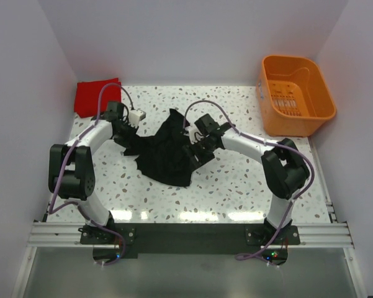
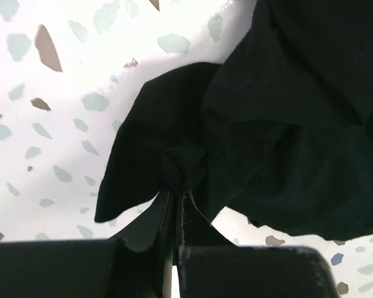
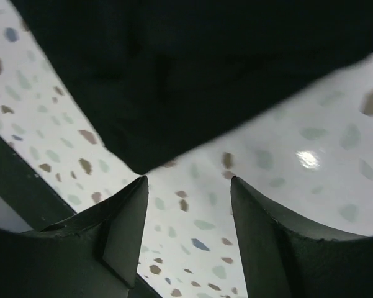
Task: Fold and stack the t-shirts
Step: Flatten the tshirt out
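Speckled white desk [image 1: 236,192] | black t-shirt [image 1: 164,152] crumpled at centre, red t-shirt [image 1: 94,96] folded at 10 o'clock | left end effector [image 2: 175,202] clenched on black cloth | right end effector [image 3: 186,211] released, empty | step: spreading flat; next likely needs right-side grasp.

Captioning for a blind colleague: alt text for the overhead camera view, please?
A crumpled black t-shirt lies on a speckled table; the left claw pinches its left edge, the right claw hangs open at its right edge. A folded red t-shirt sits in the far-left corner, an orange basket at far right.
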